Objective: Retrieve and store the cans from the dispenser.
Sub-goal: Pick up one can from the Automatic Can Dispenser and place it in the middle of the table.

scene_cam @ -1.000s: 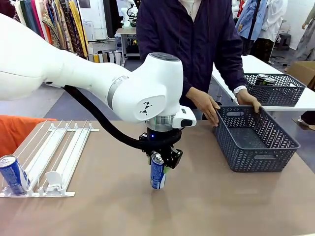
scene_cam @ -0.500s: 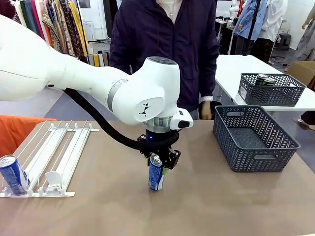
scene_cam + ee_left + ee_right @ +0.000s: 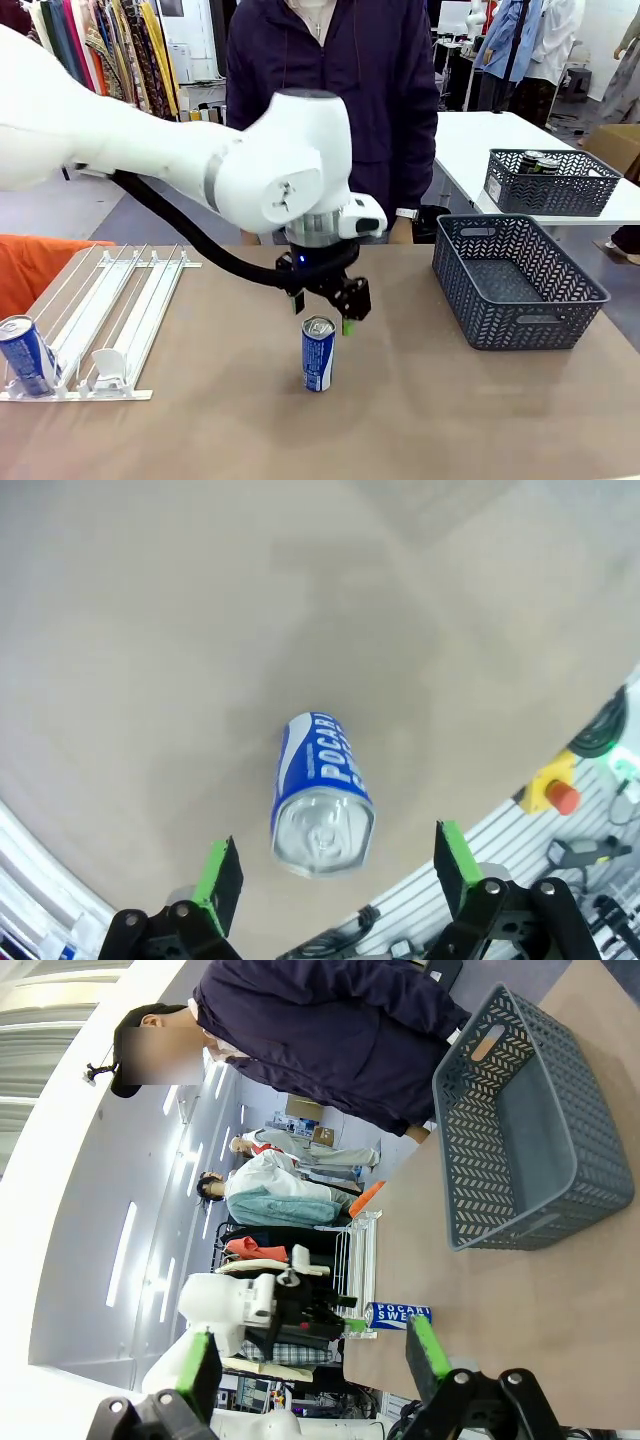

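My left pincer (image 3: 323, 308) hangs wide just above the blue Pocari Sweat can (image 3: 318, 355), clear of it. The can stands upright mid-surface (image 3: 450, 420), between the wire dispenser (image 3: 100, 310) at left and the empty grey basket (image 3: 520, 290) at right; I judge that a staging spot. My right pincer (image 3: 310, 1360) is wide and empty. Another blue can (image 3: 25, 355) waits at the dispenser's near end.

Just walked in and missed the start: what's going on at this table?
The left gripper hangs open just above a blue can standing upright mid-table, not touching it. A second blue can sits at the near end of the dispenser. A grey basket stands at the right; a person stands opposite.
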